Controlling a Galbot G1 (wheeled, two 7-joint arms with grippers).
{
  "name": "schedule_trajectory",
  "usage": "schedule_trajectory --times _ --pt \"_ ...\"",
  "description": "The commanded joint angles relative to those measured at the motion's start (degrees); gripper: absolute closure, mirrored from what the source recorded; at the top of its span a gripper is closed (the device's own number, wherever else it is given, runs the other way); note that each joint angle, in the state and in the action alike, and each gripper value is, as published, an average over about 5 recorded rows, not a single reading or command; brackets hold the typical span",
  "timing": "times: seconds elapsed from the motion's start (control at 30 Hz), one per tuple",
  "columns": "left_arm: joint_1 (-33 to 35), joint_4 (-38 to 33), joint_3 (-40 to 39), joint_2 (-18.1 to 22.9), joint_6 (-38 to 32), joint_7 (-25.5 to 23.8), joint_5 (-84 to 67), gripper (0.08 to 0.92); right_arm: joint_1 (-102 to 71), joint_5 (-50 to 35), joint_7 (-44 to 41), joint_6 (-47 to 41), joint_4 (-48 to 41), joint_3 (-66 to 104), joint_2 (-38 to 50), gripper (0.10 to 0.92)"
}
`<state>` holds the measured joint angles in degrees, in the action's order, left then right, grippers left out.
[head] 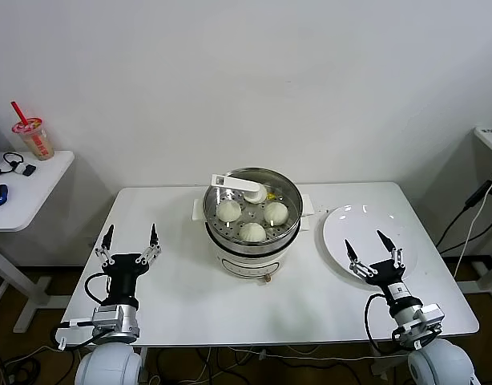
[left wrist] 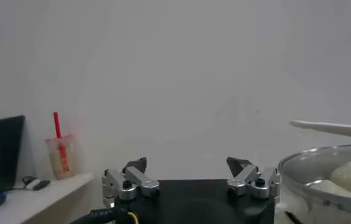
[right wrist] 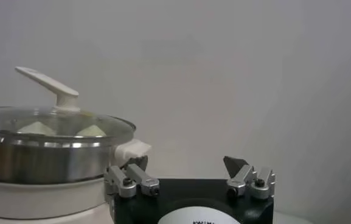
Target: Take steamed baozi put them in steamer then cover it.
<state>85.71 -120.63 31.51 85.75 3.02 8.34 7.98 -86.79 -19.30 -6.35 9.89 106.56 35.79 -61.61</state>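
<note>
The steamer (head: 254, 250) stands at the middle of the white table. Its glass lid with a white handle (head: 239, 186) lies on top and covers it. Through the glass I see three steamed baozi (head: 228, 211) on the perforated tray; a fourth one may sit under the handle. My left gripper (head: 131, 233) is open and empty, left of the steamer. My right gripper (head: 365, 241) is open and empty, over the near edge of the white plate (head: 366, 216). The left wrist view shows the left gripper (left wrist: 188, 163) and the lidded steamer (left wrist: 321, 164). The right wrist view shows the right gripper (right wrist: 186, 161) and the steamer (right wrist: 41, 158).
The flat white plate to the right of the steamer has nothing on it. A small side table (head: 38, 188) at the far left holds a drink cup with a red straw (head: 34, 138). Another table's corner (head: 490, 136) and cables are at the far right.
</note>
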Motion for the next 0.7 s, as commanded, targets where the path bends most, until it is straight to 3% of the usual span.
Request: schedule_trajectory --times 0.03,0.2,0.33,0.7 --pt "-2.17 -2.29 -5.06 -6.21 16.71 7.52 25.89 0.177 0.47 0.75 0.73 0.50 -0.75 -0.01 -0.03 0.203" --pt "-3.98 -4.26 -8.59 -14.35 27.23 4.00 35.30 0.177 1.55 1.95 1.13 0.25 -1.51 0.15 -0.58 0.203" --pt "-6.83 -3.20 -11.01 -20.32 30.42 -1.28 40.73 0.177 2.35 3.81 1.27 -0.21 -1.73 0.03 -1.58 0.203" --pt "-17.23 -0.65 -22.99 -28.57 34.12 -10.51 49.48 0.177 2.42 8.17 2.21 -1.62 -1.42 0.81 -4.28 0.203"
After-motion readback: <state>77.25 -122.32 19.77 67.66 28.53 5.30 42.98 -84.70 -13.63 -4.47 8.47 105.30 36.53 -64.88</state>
